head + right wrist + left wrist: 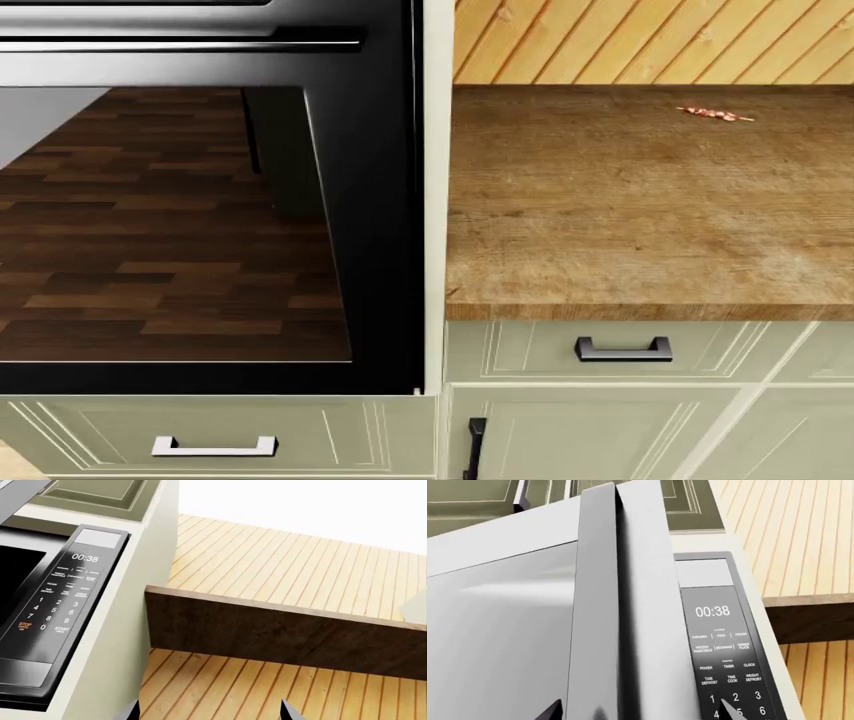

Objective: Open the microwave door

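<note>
microwave door (527,630): swung partly ajar, free edge lifted off the keypad panel (724,645), close before left wrist camera | clock: 00:38 | left gripper (644,712): tips apart, one each side of door edge, contact indeterminate | right gripper (210,712): tips apart, gripping nothing, facing slatted wall (280,565) | head view: oven front (200,200), wooden counter (641,200)

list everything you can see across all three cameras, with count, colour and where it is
microwave door: 1, silver-grey, swung ajar beside the keypad
control panel: 1, black, white labels, clock reads 00:38
oven front: 1, glossy black, left of the counter
countertop: 1, brown wood, right of the oven
small item: 1, reddish, far on the countertop, too small to identify
drawer handles: 2 dark, 1 silver, on cream cabinets
left gripper: dark fingertips apart, at the door edge
right gripper: dark fingertips apart, holding nothing
</note>
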